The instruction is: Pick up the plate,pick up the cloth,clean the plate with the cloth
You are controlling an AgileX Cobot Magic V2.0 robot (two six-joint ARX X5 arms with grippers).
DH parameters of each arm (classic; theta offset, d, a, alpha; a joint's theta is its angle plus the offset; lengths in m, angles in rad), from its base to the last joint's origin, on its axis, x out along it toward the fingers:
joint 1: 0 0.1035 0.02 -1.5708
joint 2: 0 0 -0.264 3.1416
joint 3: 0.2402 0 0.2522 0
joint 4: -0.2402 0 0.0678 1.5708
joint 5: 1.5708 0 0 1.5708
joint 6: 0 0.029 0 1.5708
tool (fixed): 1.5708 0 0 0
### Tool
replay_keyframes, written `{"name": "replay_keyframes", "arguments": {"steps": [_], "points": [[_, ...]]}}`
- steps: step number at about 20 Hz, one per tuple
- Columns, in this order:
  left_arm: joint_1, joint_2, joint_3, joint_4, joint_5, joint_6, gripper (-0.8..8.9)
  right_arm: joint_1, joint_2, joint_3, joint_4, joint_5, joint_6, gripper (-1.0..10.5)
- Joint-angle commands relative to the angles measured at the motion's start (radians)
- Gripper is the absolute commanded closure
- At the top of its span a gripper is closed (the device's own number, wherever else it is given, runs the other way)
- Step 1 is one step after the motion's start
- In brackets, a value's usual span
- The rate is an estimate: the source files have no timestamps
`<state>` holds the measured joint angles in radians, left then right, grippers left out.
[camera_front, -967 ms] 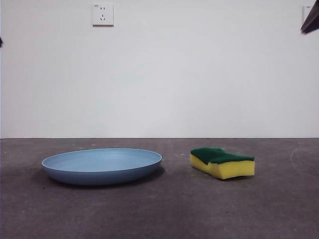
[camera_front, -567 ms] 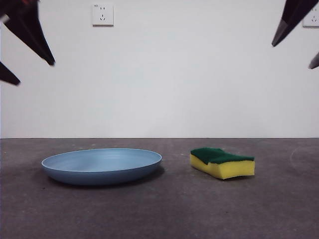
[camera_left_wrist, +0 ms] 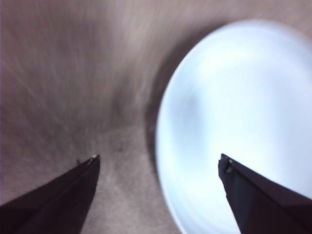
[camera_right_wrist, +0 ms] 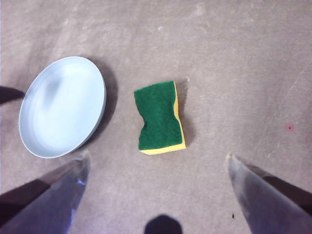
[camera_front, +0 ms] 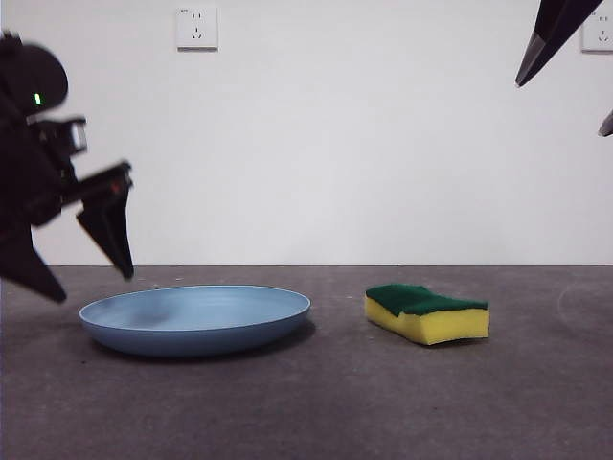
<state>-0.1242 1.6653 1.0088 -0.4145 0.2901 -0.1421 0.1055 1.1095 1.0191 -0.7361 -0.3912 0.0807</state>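
Observation:
The light-blue plate (camera_front: 196,318) lies flat on the grey table at the left; it also shows in the left wrist view (camera_left_wrist: 234,122) and the right wrist view (camera_right_wrist: 62,107). The cloth, a yellow sponge with a green scouring layer (camera_front: 427,312), lies to its right, green side up (camera_right_wrist: 159,117). My left gripper (camera_front: 88,271) is open and hangs low over the plate's left rim, one jaw outside the rim and one over the dish (camera_left_wrist: 157,163). My right gripper (camera_right_wrist: 157,163) is open, high above the table, with the sponge between its jaws in its wrist view; its tips show at the top right (camera_front: 565,81).
A white wall with a socket (camera_front: 197,28) stands behind the table. Bare grey table (camera_front: 335,402) lies in front of the plate and the sponge and to the right of the sponge.
The left arm has come down from the top left corner to just above the plate's left rim. The right gripper has barely moved. Plate and sponge have not moved.

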Motion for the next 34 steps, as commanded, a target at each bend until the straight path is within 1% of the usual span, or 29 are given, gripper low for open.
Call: {"name": "replay_keyframes", "arguments": {"steps": [1,4,5,8,9,11,15,16,18,21,23,24,26,28,31,34], "points": [[-0.017,0.045,-0.001,0.021,-0.002,0.003,4.06,0.002,0.002,0.002,0.002,-0.003,-0.01,4.7],[-0.038,0.074,-0.001,0.034,-0.005,0.003,4.11,0.002,0.002,0.002,0.003,-0.003,-0.008,4.7],[-0.046,0.079,-0.001,0.037,-0.015,0.003,4.48,0.002,0.002,0.002,0.003,-0.003,-0.007,4.7],[-0.067,0.084,-0.001,0.034,-0.054,0.016,7.68,0.002,0.002,0.002,0.003,-0.003,0.0,4.7],[-0.069,0.084,-0.001,0.035,-0.053,0.021,8.32,0.002,0.002,0.002,0.003,-0.003,0.0,4.7],[-0.072,0.084,-0.001,0.039,-0.061,0.04,8.22,0.002,0.002,0.002,0.003,-0.003,0.0,4.7],[-0.072,0.082,-0.001,0.05,-0.126,0.042,8.22,0.002,0.002,0.002,0.002,-0.004,0.011,4.8],[-0.075,0.074,-0.001,0.045,-0.132,0.042,8.22,0.003,0.002,0.003,0.004,-0.004,-0.003,4.8],[-0.087,0.032,-0.001,0.044,-0.135,0.043,8.22,0.028,0.003,0.003,0.019,-0.003,-0.028,4.8],[-0.101,-0.067,0.0,0.041,-0.13,0.042,8.22,0.089,0.032,0.009,0.042,0.005,-0.041,4.8],[-0.105,-0.15,0.0,0.017,-0.13,0.042,8.22,0.14,0.094,0.033,0.041,0.01,-0.053,4.8],[-0.105,-0.196,0.0,-0.005,-0.13,0.045,8.22,0.167,0.137,0.052,0.041,0.04,-0.062,4.8],[-0.105,-0.274,0.0,-0.044,-0.132,0.066,8.22,0.22,0.225,0.099,0.041,0.135,-0.104,4.8],[-0.105,-0.343,0.0,-0.084,-0.134,0.069,8.22,0.258,0.324,0.149,0.039,0.179,-0.139,4.8],[-0.105,-0.425,0.0,-0.137,-0.131,0.077,8.22,0.291,0.473,0.204,0.055,0.22,-0.187,4.8],[-0.105,-0.475,0.0,-0.205,-0.127,0.095,8.22,0.296,0.599,0.228,0.096,0.224,-0.213,4.8]]}}
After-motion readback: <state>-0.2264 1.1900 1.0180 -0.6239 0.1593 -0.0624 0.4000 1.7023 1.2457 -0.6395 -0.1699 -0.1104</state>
